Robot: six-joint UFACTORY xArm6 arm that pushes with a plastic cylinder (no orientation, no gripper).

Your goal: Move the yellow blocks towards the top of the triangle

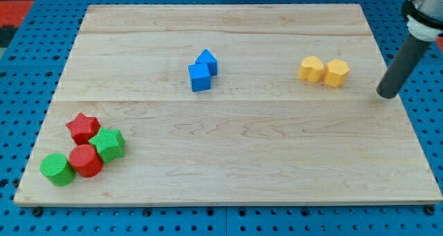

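Observation:
Two yellow blocks sit side by side at the view's upper right: a yellow rounded block (311, 68) and a yellow hexagon-like block (337, 73), touching or nearly so. Near the middle top, a blue triangle-like block (207, 61) touches a blue cube (199, 77) just below it. My tip (386, 94) is at the board's right edge, to the right of the yellow blocks and slightly lower, apart from them.
A cluster sits at the view's lower left: a red star (83, 127), a green star (109, 144), a red cylinder (86, 160) and a green cylinder (57, 169). The wooden board (277, 160) lies on a blue pegboard surface.

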